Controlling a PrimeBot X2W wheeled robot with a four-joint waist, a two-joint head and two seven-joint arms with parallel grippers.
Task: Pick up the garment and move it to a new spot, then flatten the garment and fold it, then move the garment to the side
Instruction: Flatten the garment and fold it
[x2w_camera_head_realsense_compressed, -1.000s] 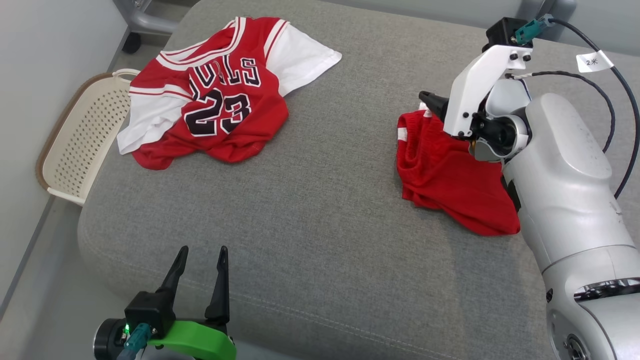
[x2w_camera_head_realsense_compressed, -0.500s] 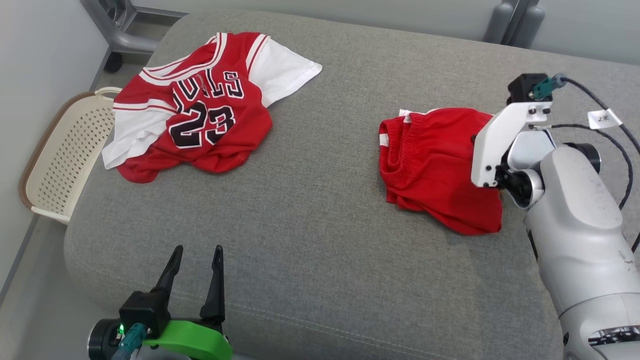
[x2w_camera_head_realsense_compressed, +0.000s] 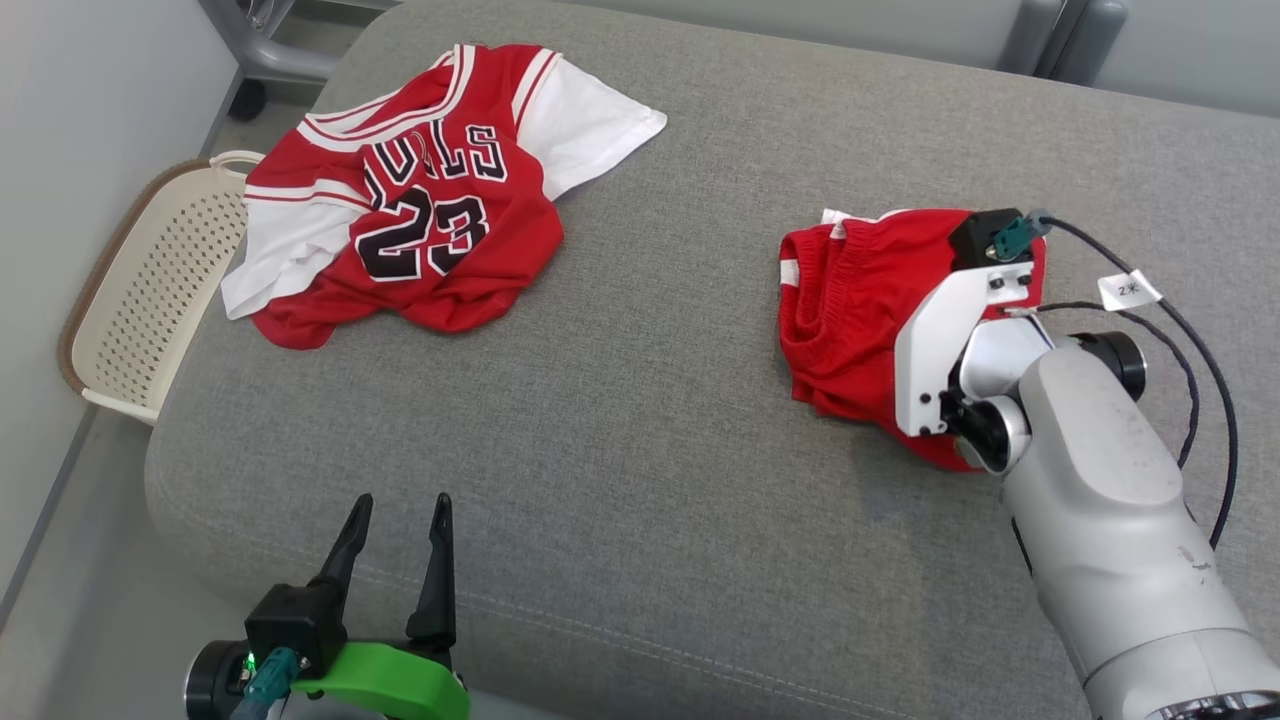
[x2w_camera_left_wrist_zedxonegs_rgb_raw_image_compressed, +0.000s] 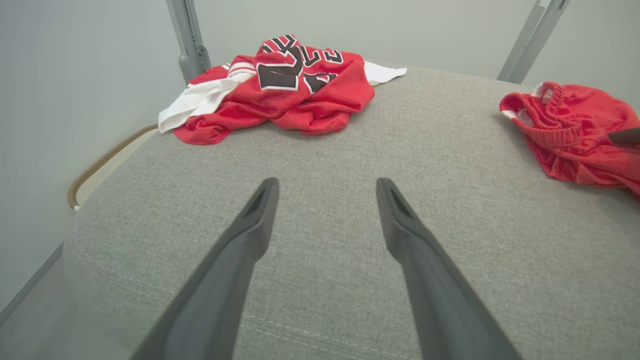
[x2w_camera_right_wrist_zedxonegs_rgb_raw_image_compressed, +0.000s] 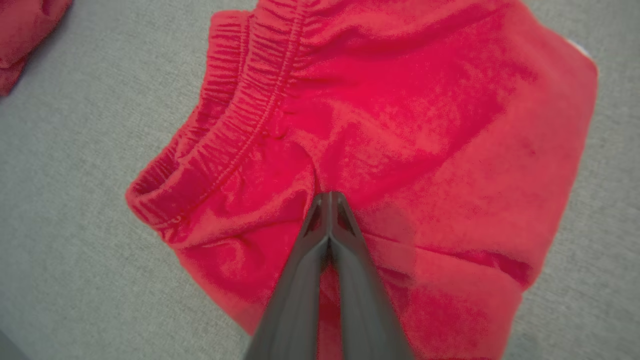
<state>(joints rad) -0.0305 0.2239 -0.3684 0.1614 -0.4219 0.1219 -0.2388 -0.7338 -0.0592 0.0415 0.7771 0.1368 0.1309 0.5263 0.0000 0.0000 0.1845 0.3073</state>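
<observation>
A: Where are the red shorts (x2w_camera_head_realsense_compressed: 850, 300) found?

B: They are seen on the right side of the grey cushion (x2w_camera_head_realsense_compressed: 650, 450), lying crumpled and partly covered by the right arm.

A: Which way are they turned?

B: The elastic waistband is set at the left edge of the shorts and runs near to far, so the opening faces left. The leg ends are turned to the right. The long axis is laid roughly left to right, slanting toward the near right. A bit of white trim is seen at the far left corner.

A: How is the right gripper (x2w_camera_right_wrist_zedxonegs_rgb_raw_image_compressed: 329, 197) held?

B: Its 2 fingers are pressed together, and their tips are set into a small pucker of red fabric just right of the waistband. A crease is drawn up from that spot.

A: And the left gripper (x2w_camera_head_realsense_compressed: 403, 500)?

B: It is spread wide over the near left edge of the cushion, with nothing between its fingers.

A: What else is noted?

B: A red jersey (x2w_camera_head_realsense_compressed: 420, 230) marked 23 is spread at the far left, well apart from the shorts. A cream basket (x2w_camera_head_realsense_compressed: 140, 300) is placed beside the cushion's left edge.
</observation>
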